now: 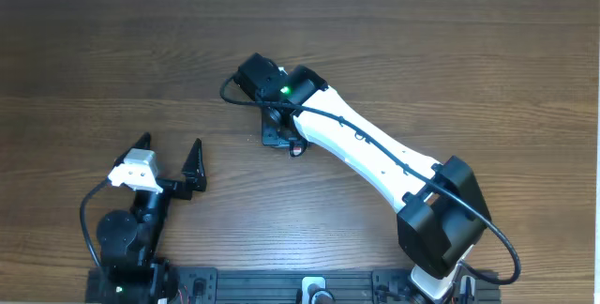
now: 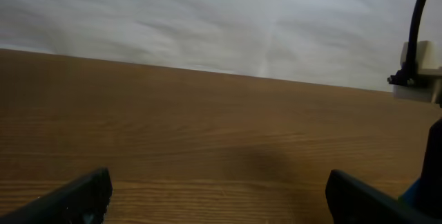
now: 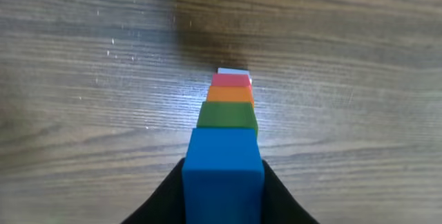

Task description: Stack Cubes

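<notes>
Cube tower [image 3: 231,94] at tabletop [image 1: 422,41] centre.
My right gripper [image 3: 223,189] pinches the blue cube [image 3: 223,162] above the green cube [image 3: 227,115]; my left gripper [image 1: 171,141] sits spread at 8 o'clock.

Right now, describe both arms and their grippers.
The right arm has a white tapered shell, black joints, a black cable and a green light. The left arm is black with a white block. The left gripper and right gripper have black fingers.

Topmost blue cube [image 3: 223,172], below it green cube [image 3: 228,115], orange cube [image 3: 231,94], red cube [image 3: 231,79], pale cube [image 3: 233,71]
</notes>
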